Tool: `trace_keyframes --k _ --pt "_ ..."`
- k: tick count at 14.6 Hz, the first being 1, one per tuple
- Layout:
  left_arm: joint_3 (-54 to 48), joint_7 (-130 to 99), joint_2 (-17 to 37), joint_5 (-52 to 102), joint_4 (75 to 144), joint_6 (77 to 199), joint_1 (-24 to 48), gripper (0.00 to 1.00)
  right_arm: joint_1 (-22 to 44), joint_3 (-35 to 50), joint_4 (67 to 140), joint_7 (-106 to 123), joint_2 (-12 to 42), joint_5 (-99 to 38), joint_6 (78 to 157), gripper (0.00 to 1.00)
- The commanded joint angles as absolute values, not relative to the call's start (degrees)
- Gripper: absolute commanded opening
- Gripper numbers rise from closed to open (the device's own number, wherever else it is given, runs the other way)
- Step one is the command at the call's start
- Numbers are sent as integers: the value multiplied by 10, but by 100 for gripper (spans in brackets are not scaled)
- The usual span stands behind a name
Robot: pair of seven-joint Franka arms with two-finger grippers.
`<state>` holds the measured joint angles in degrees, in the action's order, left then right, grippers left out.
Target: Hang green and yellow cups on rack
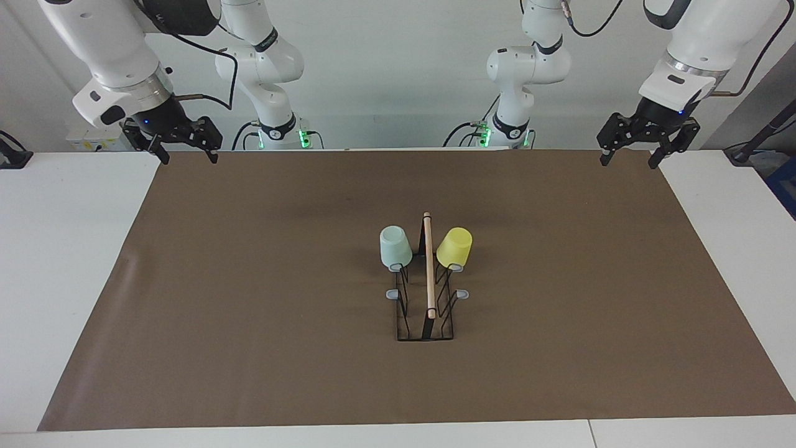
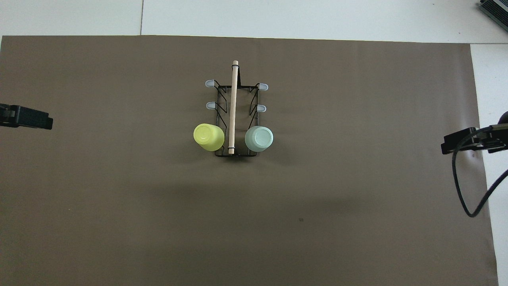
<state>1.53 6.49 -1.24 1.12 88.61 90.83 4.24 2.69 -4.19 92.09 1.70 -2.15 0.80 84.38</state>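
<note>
The black wire rack with a wooden dowel on top stands mid-table. The mint green cup hangs upside down on a prong at the rack's end nearest the robots, toward the right arm's end. Across the dowel from it, the yellow cup hangs upside down on the matching prong. My left gripper hovers open and empty over the mat's edge at its own end. My right gripper hovers open and empty over the mat's edge at its end.
A brown mat covers most of the white table. Other grey-capped prongs on the rack carry nothing. A black cable loops down from the right arm.
</note>
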Motion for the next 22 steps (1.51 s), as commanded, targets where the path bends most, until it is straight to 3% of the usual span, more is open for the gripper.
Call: trace_keyframes --k 1,22 --pt "18 76 4 16 863 882 44 100 24 -39 933 11 -32 -1 855 100" --pt "11 72 -22 -14 909 896 38 100 33 -37 933 12 -32 -1 854 100"
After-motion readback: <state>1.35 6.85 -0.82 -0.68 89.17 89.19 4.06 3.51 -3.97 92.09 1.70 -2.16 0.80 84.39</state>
